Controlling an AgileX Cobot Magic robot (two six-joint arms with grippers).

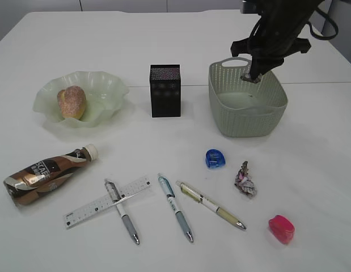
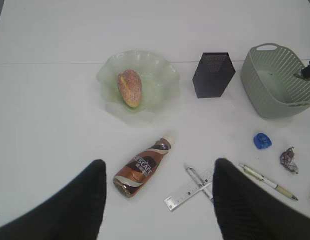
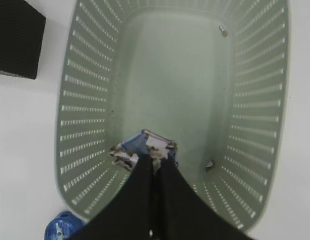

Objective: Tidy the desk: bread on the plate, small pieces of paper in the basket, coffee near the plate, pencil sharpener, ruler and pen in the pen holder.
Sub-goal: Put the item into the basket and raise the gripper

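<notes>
Right pincer point(image 3: 153, 159) clamps a paper scrap point(image 3: 139, 148) above the basket point(image 3: 89, 75); left pincer point(image 2: 157, 197) wide, empty, above the worktop point(image 2: 54, 100).

Bread point(image 1: 71, 102) in wavy plate point(image 1: 110, 90), crumpled paper point(image 3: 143, 148) over basket point(image 3: 89, 140)

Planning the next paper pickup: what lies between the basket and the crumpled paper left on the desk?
Exterior view: bare desk between basket and crumpled paper; blue sharpener sits off left.
</notes>
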